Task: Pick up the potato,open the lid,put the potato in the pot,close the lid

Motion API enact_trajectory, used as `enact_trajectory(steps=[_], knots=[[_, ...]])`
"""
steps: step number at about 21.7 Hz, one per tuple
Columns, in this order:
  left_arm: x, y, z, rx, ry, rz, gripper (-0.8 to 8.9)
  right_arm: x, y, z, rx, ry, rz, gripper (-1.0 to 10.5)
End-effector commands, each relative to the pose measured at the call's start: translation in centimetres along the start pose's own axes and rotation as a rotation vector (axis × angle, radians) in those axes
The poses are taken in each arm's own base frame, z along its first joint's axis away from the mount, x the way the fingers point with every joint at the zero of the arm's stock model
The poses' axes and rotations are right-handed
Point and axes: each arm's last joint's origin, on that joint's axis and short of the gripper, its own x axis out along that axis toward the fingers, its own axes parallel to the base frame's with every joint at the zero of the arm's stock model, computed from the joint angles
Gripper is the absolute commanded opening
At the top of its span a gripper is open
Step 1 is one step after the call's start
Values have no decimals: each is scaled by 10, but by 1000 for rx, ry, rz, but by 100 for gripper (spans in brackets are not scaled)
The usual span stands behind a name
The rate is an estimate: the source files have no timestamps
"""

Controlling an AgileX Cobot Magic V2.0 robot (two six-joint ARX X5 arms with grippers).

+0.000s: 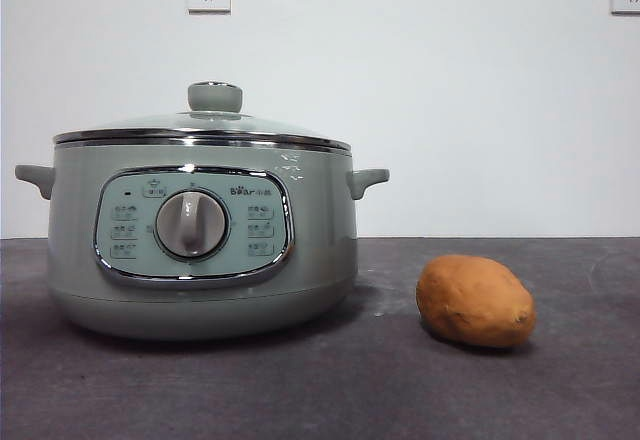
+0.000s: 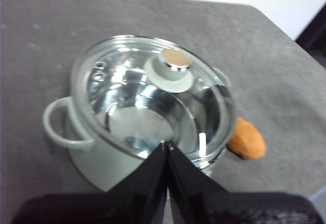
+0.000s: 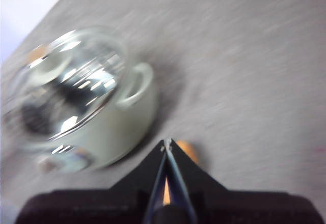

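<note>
The glass lid (image 1: pixel 205 120) is seated on the sage-green round pot (image 1: pixel 200 230) at frame left; the oval orange-brown potato (image 1: pixel 475 301) is rested lower right on the grey tabletop (image 1: pixel 400 390) — both pincers, left (image 2: pixel 167 145) and right (image 3: pixel 167 143), are closed, empty.

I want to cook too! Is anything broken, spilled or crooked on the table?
Nothing stands out. The lid sits level on the pot, which stands upright. The potato lies whole on the table beside it, not touching. No spills show. The left gripper and right gripper are shut, holding nothing.
</note>
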Motion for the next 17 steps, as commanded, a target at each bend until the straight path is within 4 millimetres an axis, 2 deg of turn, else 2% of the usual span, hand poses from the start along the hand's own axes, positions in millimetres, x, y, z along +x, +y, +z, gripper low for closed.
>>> enact_trajectory(steps=[1, 2, 4, 5, 6, 10, 15, 17], knots=[[2, -1, 10, 32, 19, -14, 11, 5, -1, 2, -11, 24, 39, 86], [3, -1, 14, 36, 21, -13, 83, 7, -2, 2, -6, 32, 38, 186], [7, 1, 19, 35, 28, -4, 343, 11, -3, 2, 1, 45, 36, 399], [10, 2, 20, 33, 31, -5, 385, 12, -4, 2, 3, 50, 36, 494], [11, 3, 20, 32, 35, -4, 383, 12, -4, 2, 4, 52, 36, 539], [15, 4, 22, 31, 35, -6, 383, 26, 1, 2, -7, 104, 78, 536], [15, 4, 25, 44, 9, -9, 382, 73, 25, 3, -71, 271, 4, 535], [15, 4, 25, 43, 10, -9, 382, 94, 33, 3, -115, 342, -77, 535]])
